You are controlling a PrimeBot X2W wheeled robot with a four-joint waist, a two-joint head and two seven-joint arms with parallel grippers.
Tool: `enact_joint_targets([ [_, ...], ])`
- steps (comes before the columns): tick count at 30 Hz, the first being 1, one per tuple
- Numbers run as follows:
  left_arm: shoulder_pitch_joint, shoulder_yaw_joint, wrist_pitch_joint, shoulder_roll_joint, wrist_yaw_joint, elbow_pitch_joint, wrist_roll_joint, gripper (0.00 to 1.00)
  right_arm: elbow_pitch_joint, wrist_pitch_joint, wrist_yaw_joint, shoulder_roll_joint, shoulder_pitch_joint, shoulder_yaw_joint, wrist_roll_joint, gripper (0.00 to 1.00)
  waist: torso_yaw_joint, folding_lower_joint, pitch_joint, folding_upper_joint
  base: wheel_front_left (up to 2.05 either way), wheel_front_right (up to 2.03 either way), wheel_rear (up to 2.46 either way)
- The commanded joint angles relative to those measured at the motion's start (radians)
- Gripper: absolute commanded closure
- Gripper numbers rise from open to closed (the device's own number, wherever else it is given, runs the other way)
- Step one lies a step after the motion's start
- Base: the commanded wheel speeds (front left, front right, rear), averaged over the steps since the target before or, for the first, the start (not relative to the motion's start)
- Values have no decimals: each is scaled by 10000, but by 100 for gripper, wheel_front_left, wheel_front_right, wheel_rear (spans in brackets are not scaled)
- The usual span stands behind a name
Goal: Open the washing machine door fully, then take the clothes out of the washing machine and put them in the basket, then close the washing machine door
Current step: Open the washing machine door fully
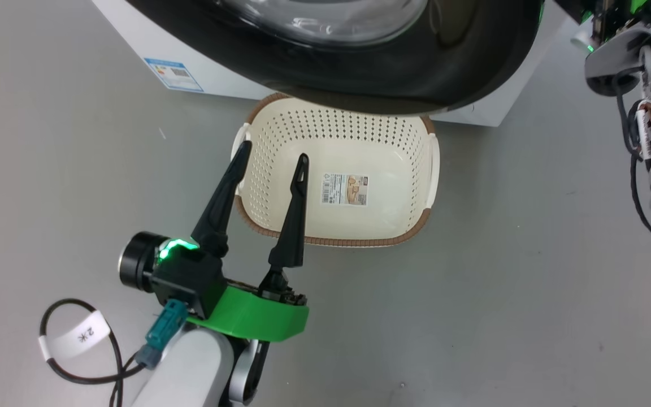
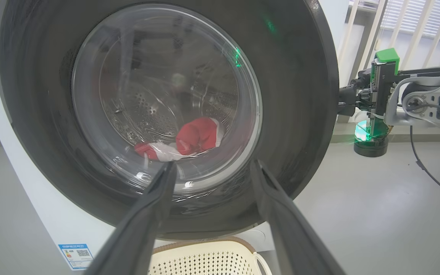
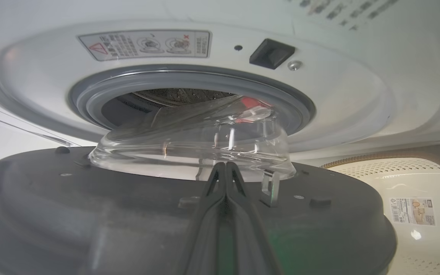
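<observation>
door (image 3: 90,214) ajar, drum mouth (image 3: 166,96) blocked, basket (image 1: 399,169) overhung

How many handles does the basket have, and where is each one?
2. The left handle sits on the side of the basket nearest the left hand; the right handle is on the opposite side. None seems hidden.

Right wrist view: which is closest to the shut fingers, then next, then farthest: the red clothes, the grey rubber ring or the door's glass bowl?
1. The glass bowl, right in front of the right gripper, whose fingers are shut.
2. The grey rubber ring, behind the bowl, around the washing machine opening.
3. The clothes, a red patch deepest, inside the drum.
</observation>
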Motion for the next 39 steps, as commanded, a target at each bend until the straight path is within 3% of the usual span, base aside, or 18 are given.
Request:
enact_joint_targets([
  [1, 41, 349, -74, 256, 85, -205, -73, 0, -303, 53, 54, 405, 67, 244, 148, 100, -4, 0, -144, 0, 0, 0, 0],
  [24, 619, 505, 123, 664, 333, -317, -255, 0, -1012, -144, 54, 405, 1927, 2534, 2586, 100, -432, 0, -1488, 0, 0, 0, 0],
  [39, 1061, 511, 359, 915, 501, -510, -375, 0, -1810, -659, 54, 405, 3259, 4555, 4509, 100, -232, 0, -2308, 0, 0, 0, 0],
])
